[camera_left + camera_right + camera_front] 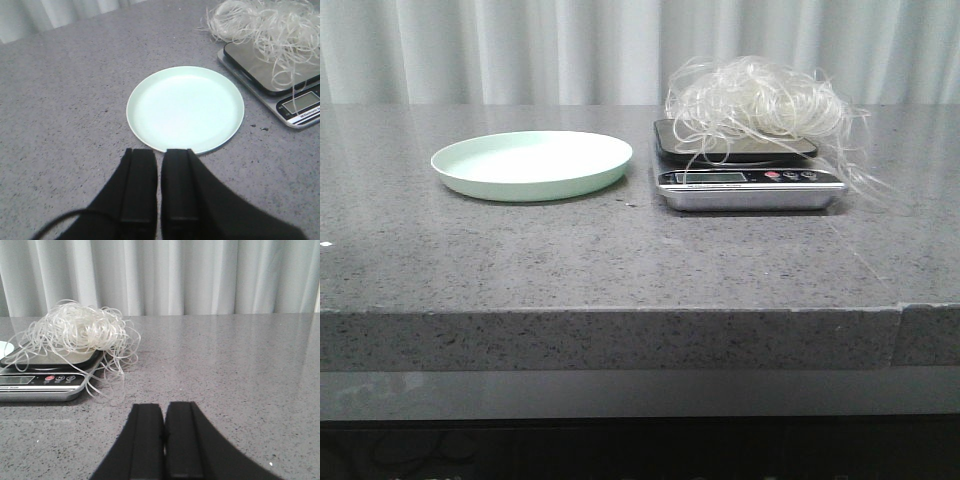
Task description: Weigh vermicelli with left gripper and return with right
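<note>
The vermicelli [760,105], a fluffy tangle of thin white strands, lies on the platform of a silver kitchen scale [750,188], with loops hanging over its edges. It also shows in the left wrist view [272,25] and in the right wrist view [80,332], on the scale [42,385]. The mint-green plate [532,163] is empty, left of the scale; it also shows in the left wrist view [185,108]. My left gripper [160,152] is shut and empty, just short of the plate's near rim. My right gripper [164,407] is shut and empty, right of the scale. Neither gripper shows in the front view.
The grey speckled countertop [620,260] has a front edge with a seam at the right. Pale curtains [520,50] hang behind the table. A dark speck [260,128] lies between plate and scale.
</note>
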`<state>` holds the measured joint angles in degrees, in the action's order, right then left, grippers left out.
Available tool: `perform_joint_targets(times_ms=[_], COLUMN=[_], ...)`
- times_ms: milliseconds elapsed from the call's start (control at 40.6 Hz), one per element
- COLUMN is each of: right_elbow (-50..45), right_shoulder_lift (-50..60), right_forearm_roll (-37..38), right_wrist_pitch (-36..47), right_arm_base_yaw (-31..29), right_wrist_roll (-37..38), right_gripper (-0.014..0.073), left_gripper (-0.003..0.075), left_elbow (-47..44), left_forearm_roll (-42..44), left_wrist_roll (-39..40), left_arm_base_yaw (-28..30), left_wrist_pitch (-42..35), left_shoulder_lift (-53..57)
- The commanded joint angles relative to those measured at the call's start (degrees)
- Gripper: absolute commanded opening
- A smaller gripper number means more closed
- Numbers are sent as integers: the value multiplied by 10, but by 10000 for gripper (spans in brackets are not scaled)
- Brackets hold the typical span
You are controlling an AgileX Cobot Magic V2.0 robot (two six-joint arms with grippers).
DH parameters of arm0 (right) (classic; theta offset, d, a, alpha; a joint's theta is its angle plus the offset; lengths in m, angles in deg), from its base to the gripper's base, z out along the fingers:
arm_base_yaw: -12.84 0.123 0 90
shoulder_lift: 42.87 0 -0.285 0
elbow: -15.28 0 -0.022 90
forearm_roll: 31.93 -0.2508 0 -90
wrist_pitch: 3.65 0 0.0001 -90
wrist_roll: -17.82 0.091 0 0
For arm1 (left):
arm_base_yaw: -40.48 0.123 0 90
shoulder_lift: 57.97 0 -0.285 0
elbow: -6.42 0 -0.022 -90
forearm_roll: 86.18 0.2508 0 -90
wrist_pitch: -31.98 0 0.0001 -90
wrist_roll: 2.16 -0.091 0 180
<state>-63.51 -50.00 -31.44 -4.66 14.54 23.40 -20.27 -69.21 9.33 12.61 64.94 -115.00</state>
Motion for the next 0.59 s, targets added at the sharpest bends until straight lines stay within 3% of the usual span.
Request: perform_joint_targets(times_ms=[0,369,566], right_elbow=[5,5,12], right_shoulder_lift=[9,9,9], right_forearm_roll=[1,1,1], right_wrist_pitch=[47,60,106], right_arm_base_yaw=[-2,-2,-2], right_wrist_roll=[-4,-4,-4], right_gripper=[157,157,157], left_gripper=[148,147,146], left_elbow=[-43,-186,-231], left_forearm_roll=[41,73,79], left_wrist_roll=[37,38,38], left_arm_base_yaw=[1,1,1], left_wrist_pitch=[-63,-58,-59], left_shoulder_lift=[72,308,358])
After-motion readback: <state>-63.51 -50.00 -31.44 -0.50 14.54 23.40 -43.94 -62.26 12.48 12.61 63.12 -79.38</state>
